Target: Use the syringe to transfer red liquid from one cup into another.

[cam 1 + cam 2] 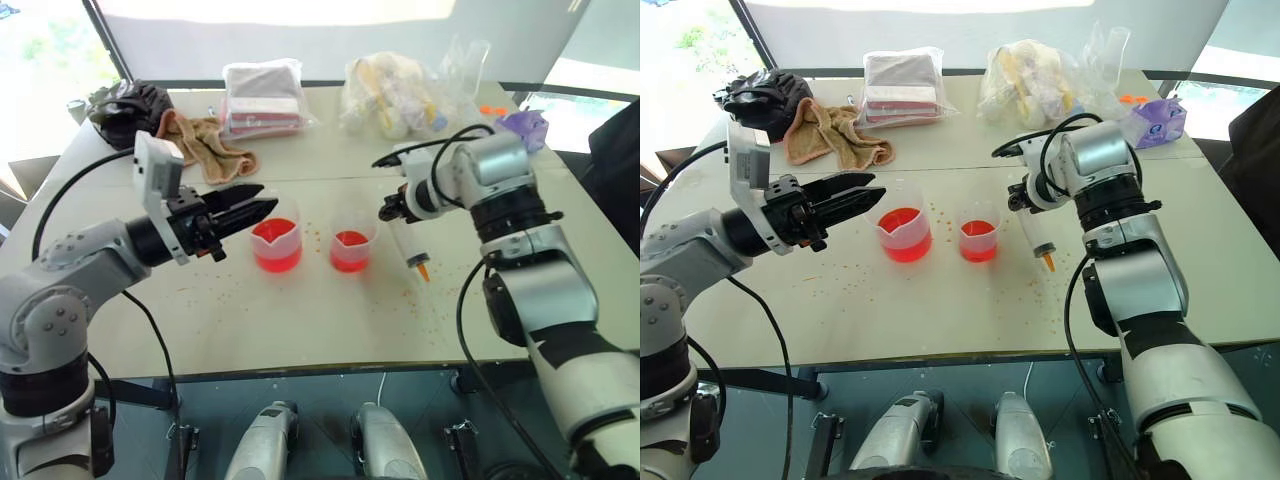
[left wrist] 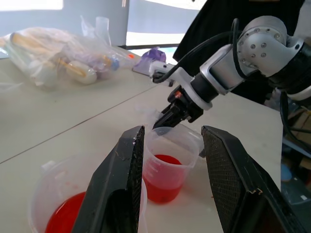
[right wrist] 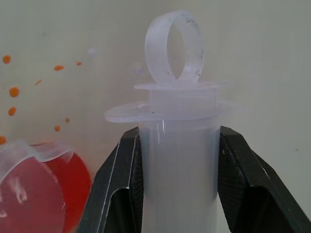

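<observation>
**Syringe gripped beside the cups, tip not yet over either one**

Your right gripper (image 3: 177,160) is clamped on the barrel of the syringe (image 1: 1038,238), just below its flange; the plunger looks pushed fully in. The syringe hangs tilted, orange tip low over the table (image 1: 940,320), just right of the smaller cup (image 1: 979,233). The spouted beaker (image 1: 903,230) stands left of that cup; both hold red liquid (image 1: 904,223). Your left gripper (image 1: 845,198) hovers with jaws apart, holding nothing, just left of the beaker. To draw cleanly, lift the tip clear of the smaller cup's rim before crossing to the beaker, and keep the barrel near upright.
</observation>
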Tool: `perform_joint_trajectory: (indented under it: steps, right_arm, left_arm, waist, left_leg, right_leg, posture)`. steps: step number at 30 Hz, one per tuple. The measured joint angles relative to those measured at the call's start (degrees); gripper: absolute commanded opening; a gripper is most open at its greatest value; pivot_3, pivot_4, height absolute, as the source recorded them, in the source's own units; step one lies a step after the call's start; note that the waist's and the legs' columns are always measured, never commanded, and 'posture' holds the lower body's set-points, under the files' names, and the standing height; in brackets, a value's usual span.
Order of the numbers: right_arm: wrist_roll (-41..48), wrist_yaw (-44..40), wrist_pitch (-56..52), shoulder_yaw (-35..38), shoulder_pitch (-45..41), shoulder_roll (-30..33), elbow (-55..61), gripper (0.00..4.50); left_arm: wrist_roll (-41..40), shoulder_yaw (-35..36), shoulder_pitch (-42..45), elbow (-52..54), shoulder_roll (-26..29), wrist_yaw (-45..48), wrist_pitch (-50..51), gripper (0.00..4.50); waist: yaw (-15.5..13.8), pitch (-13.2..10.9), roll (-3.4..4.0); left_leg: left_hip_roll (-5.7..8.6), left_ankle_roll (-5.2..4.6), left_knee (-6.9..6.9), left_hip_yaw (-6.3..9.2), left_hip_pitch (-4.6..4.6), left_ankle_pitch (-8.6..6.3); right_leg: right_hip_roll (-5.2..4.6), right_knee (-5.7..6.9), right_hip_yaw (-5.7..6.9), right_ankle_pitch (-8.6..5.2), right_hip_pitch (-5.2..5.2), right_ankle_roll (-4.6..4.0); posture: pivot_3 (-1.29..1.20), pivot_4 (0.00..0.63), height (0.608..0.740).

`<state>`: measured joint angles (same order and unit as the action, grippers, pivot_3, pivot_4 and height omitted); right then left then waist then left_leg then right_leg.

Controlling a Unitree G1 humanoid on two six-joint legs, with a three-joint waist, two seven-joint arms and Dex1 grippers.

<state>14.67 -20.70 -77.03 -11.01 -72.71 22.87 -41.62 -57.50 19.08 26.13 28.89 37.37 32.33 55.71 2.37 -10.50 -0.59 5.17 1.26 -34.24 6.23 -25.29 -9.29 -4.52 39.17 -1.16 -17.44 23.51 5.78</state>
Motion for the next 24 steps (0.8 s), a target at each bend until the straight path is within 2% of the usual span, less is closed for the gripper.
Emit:
perform_joint_trajectory:
  steps: [4, 9, 13, 18, 24]
  right_arm:
    - [-2.2, 0.0, 1.2, 0.1, 0.4, -0.4, -2.7, 4.43]
    - [-3.5, -0.2, 2.0, 0.7, 0.4, -0.4, -2.3, 4.43]
    - [-4.0, -2.3, 4.1, 0.6, 1.6, 1.6, 3.5, 4.43]
    - [-3.7, -7.3, 5.3, 0.8, 2.0, 8.3, 12.5, 4.43]
    - [1.3, -21.7, 9.9, 2.2, 7.1, 19.9, 29.7, 4.43]
  left_arm:
    - [-1.6, 0.0, 0.0, 0.5, 0.5, -1.4, 0.0, 1.98]
    - [-3.7, 0.0, 0.0, 0.5, 1.3, -2.2, 0.0, 1.98]
    - [-5.0, 0.1, -0.5, 0.5, 3.5, -2.0, 0.0, 1.98]
    - [-6.0, 2.0, -2.9, 0.2, 8.3, 0.0, 0.1, 1.98]
    - [-6.9, 5.8, -6.2, -1.4, 14.1, 3.3, 0.1, 1.98]
  waist:
    - [0.1, 0.0, 0.00]
    - [0.2, 0.0, 0.00]
    - [0.1, 0.0, 0.01]
    - [0.0, 0.0, 0.02]
    - [0.1, 0.0, 0.01]
  left_leg:
    - [0.00, 0.00, 0.00, 0.00, 0.00, 0.00]
    - [-0.02, 0.00, 0.01, 0.01, 0.00, 0.00]
    - [-0.01, 0.00, 0.01, 0.00, 0.00, 0.00]
    - [0.00, -0.02, 0.02, 0.01, -0.01, -0.02]
    - [-0.03, -0.08, 0.04, 0.01, -0.02, -0.07]
  right_leg:
    - [0.01, 0.00, 0.00, 0.00, 0.01, 0.00]
    - [0.02, 0.00, 0.00, 0.00, 0.02, 0.00]
    - [0.01, 0.00, -0.01, 0.00, 0.02, 0.00]
    - [-0.01, -0.05, 0.00, -0.01, 0.02, -0.01]
    - [-0.04, -0.15, 0.01, -0.02, 0.00, -0.01]
  posture:
    - [0.00, 0.150, 0.736]
    - [0.00, 0.150, 0.736]
    - [0.00, 0.150, 0.736]
    - [0.00, 0.150, 0.736]
    - [0.00, 0.150, 0.736]
